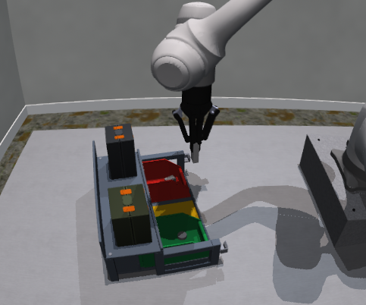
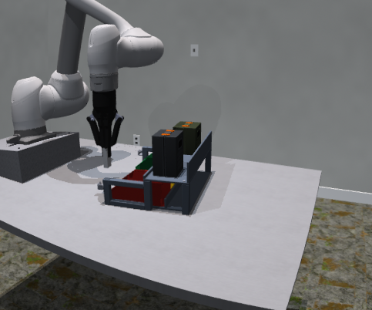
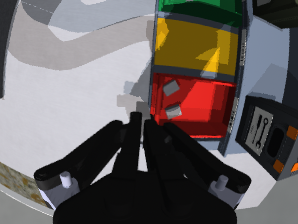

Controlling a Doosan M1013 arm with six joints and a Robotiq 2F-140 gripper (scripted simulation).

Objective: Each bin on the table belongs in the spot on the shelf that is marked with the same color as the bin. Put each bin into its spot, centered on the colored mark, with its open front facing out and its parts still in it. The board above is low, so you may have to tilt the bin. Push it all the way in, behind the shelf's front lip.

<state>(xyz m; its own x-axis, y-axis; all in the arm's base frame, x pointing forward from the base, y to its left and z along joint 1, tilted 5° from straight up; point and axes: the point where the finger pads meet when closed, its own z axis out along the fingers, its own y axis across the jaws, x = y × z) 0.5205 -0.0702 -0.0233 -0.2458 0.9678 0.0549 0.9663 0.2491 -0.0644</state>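
Note:
My gripper (image 1: 195, 153) (image 2: 106, 159) (image 3: 141, 110) is shut and empty, pointing down above the table just outside the shelf's front, near the red end. The red bin (image 1: 165, 194) (image 2: 127, 193) (image 3: 207, 100) sits in the end bay of the grey-blue shelf (image 1: 192, 246) (image 2: 147, 197), its front edge close to the front lip; two grey parts lie inside. The green bin (image 1: 176, 224) (image 2: 145, 162) (image 3: 200, 6) sits in the opposite end bay with a round grey part. Between them, the yellow area (image 1: 170, 210) (image 3: 195, 42) looks flat, without visible bin walls. The bins' rear parts are hidden under the board.
A dark case (image 1: 121, 159) (image 2: 168, 154) (image 3: 272, 137) and an olive case (image 1: 131, 227) (image 2: 190, 140) with orange latches stand on the upper board (image 3: 265, 65). Small grey brackets stick out at both front corners of the shelf. The robot's dark base block (image 1: 320, 197) (image 2: 37, 160) stands opposite the shelf's front.

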